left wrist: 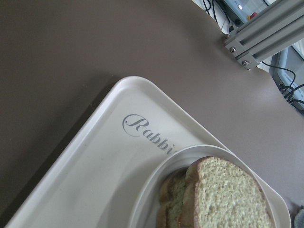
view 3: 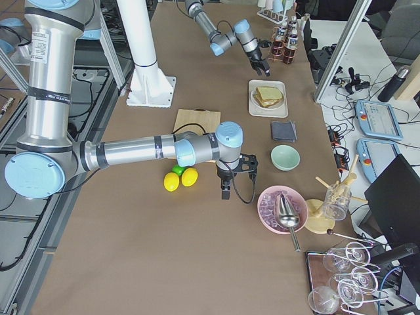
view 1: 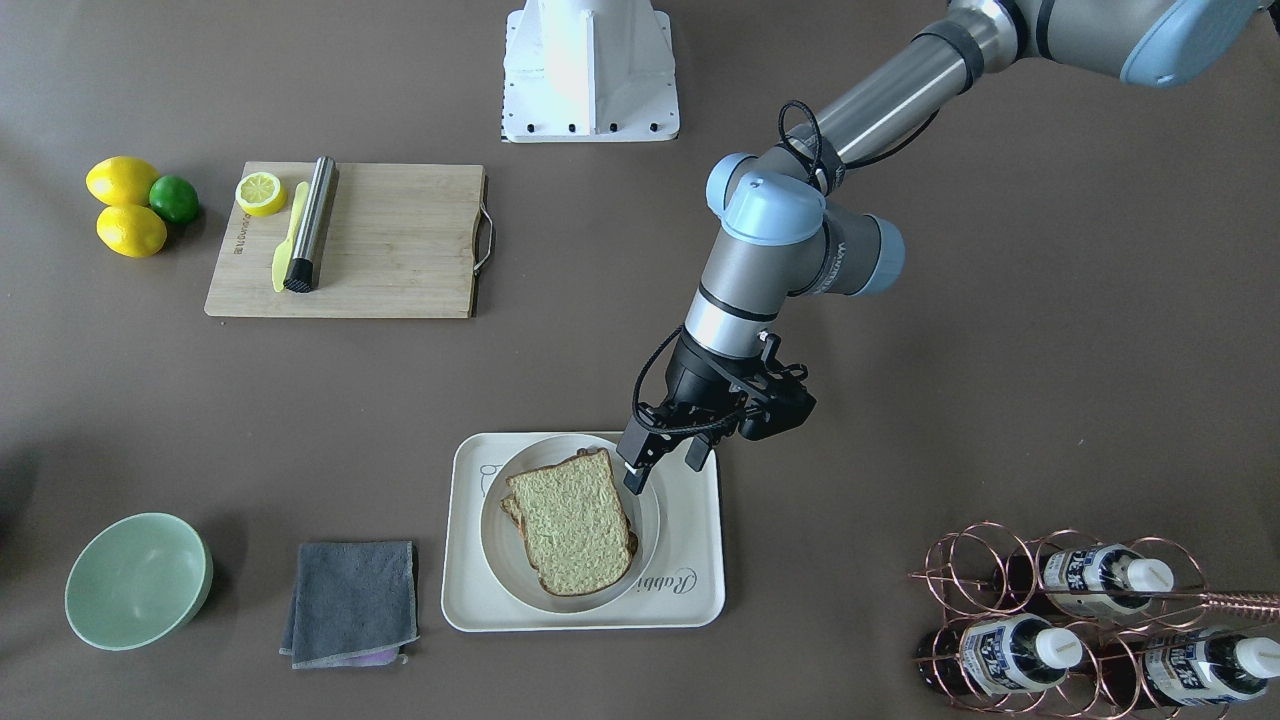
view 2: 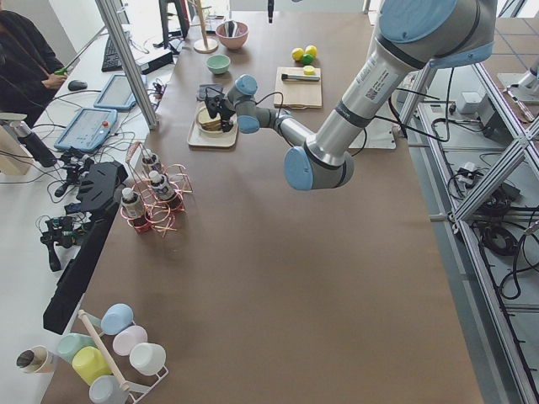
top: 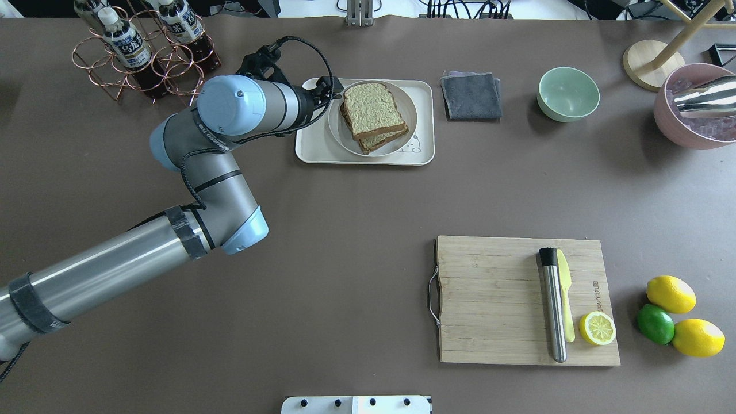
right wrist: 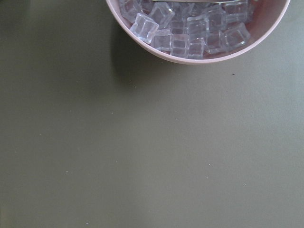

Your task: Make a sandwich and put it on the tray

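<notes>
and here's the left end effector (view 1: 666,472) down over the tray (view 1: 465,590), fingers (view 1: 634,478) spread apart, released, nothing between them. one fingertip hangs at the plate (view 1: 493,545) rim, just beside the sandwich (view 1: 575,525) corner; whether it touches the plate, can't tell. the sandwich lies on the plate, and the plate sits in the tray, out on the operators' side of the counter (view 1: 900,350). two slices show, the top one twisted a little off the lower; what's between them is hidden. the left wrist view catches the tray's "rabbit" script (left wrist: 147,134) just beside the plate rim, bread ends poking in below. over to the right end effector (view 3: 225,189): it shows only in the side view, hanging low over the counter beside the lemons (view 3: 190,176), near the ice bowl (view 3: 279,209), and it's released. its wrist camera looks down on the counter with the ice bowl's edge at the top. elsewhere: a board (view 1: 400,250) carrying a half lemon (view 1: 260,192), a yellow knife (view 1: 288,240) and a steel rod (view 1: 310,225), a green bowl (view 1: 135,580), a grey cloth (view 1: 350,600) near the tray, and bottles (view 1: 1015,655) at the corner.
</notes>
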Robot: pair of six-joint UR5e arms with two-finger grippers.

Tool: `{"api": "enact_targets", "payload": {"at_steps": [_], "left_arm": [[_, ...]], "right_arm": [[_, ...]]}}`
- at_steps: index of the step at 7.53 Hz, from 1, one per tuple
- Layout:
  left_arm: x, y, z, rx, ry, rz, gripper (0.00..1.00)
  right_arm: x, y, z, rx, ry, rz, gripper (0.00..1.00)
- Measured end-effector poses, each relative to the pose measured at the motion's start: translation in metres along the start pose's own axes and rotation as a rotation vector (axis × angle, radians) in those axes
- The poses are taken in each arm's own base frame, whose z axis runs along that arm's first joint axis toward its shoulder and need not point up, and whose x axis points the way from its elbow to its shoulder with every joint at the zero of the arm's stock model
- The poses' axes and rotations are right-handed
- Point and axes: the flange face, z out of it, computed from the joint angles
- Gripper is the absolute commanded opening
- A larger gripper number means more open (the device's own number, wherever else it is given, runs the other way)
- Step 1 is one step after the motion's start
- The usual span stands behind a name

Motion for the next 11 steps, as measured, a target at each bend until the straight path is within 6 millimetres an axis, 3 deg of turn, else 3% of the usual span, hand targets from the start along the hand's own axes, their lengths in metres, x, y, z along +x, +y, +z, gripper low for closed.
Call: {"api": "enact_targets", "payload": {"at_steps": [2, 4, 6, 7, 9, 11], "left_arm": [[-0.035, -0.027, -0.039, -0.06, -0.04, 0.115, 0.98], [-0.055, -0.051, -0.101, -0.074, -0.127, 0.306, 0.98], [-0.107, -0.082, -0.153, -0.074, -0.214, 0.538, 0.98], [-0.133, -0.106, -0.17, -0.076, -0.246, 0.584, 0.98], [-0.182, -0.182, -0.217, -0.087, -0.237, 0.642, 0.98], [-0.267, -0.25, -0.25, -0.049, -0.229, 0.835, 0.98]], "right_arm": [[0.007, 0.002, -0.007, 0.011, -0.011, 0.015, 1.0], [0.025, 0.009, -0.013, 0.02, -0.008, 0.018, 1.0], [0.05, 0.012, -0.014, 0.024, 0.003, -0.001, 1.0], [0.068, 0.012, -0.014, 0.026, 0.01, -0.011, 1.0], [0.099, 0.016, -0.018, 0.04, 0.017, -0.02, 1.0], [0.115, 0.023, -0.023, 0.051, 0.019, -0.011, 1.0]]}}
